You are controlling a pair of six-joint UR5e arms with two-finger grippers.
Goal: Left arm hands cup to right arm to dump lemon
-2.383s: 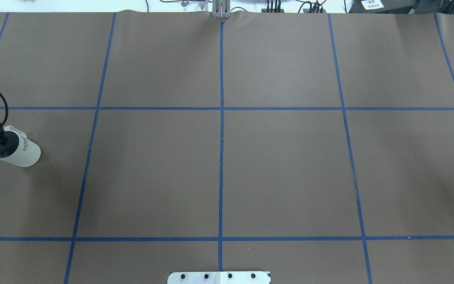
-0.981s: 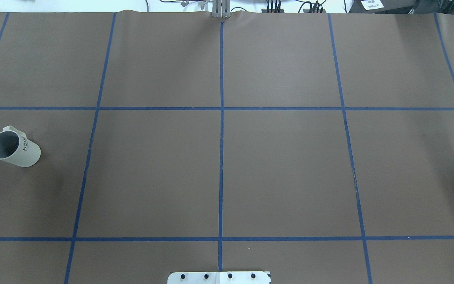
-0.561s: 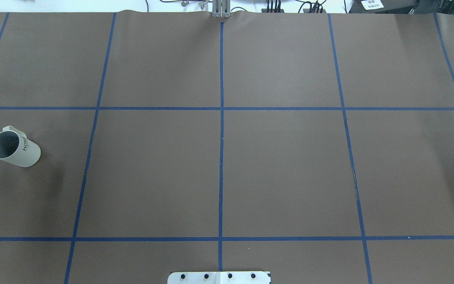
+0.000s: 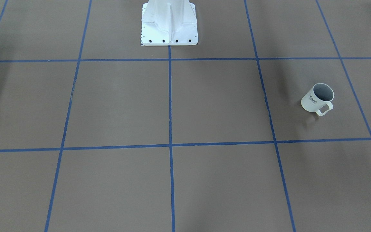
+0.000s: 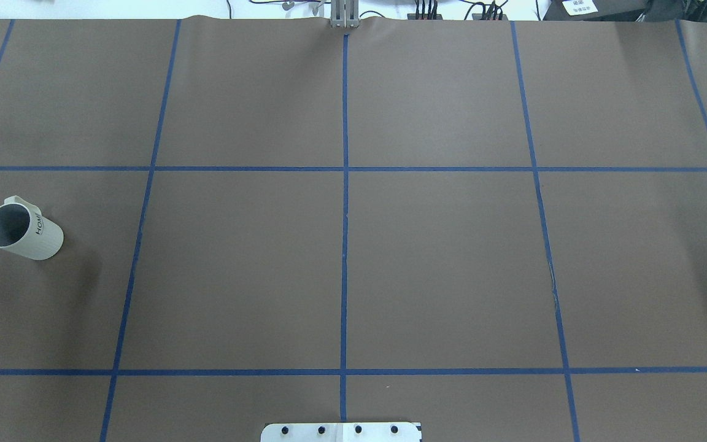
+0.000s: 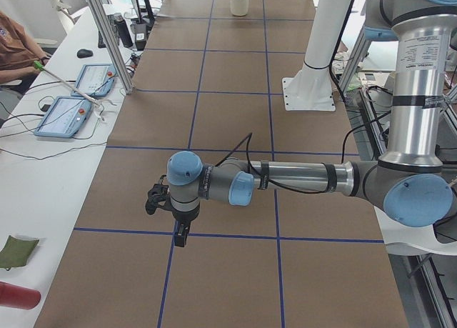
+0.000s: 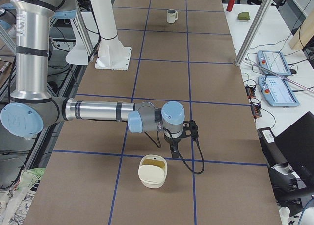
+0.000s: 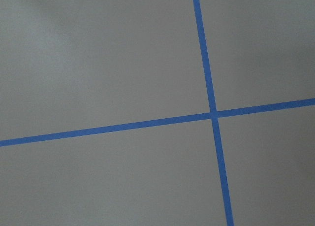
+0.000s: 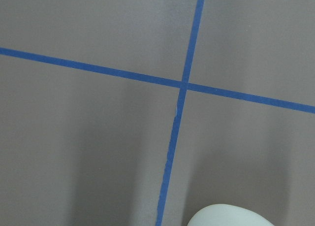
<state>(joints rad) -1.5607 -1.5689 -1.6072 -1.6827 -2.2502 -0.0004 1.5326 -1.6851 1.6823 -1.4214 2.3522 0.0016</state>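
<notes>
Now, cup (image 5: 22,230) upright on table (image 5: 439,264).

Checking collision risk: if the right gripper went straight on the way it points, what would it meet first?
Probably the bare table near a tape crossing: the right gripper points straight down. The cream bowl sits just beside that line.

Both the left gripper (image 6: 182,236) and the right gripper (image 7: 173,149) stand with their jaws open. By the surface's right end, a pale container (image 7: 153,178) holds a yellowish patch (image 7: 155,161) too small to name; the right wrist view's bottom edge cuts off its rim. The wall of the cup (image 5: 43,240) hides part of its inside.
</notes>
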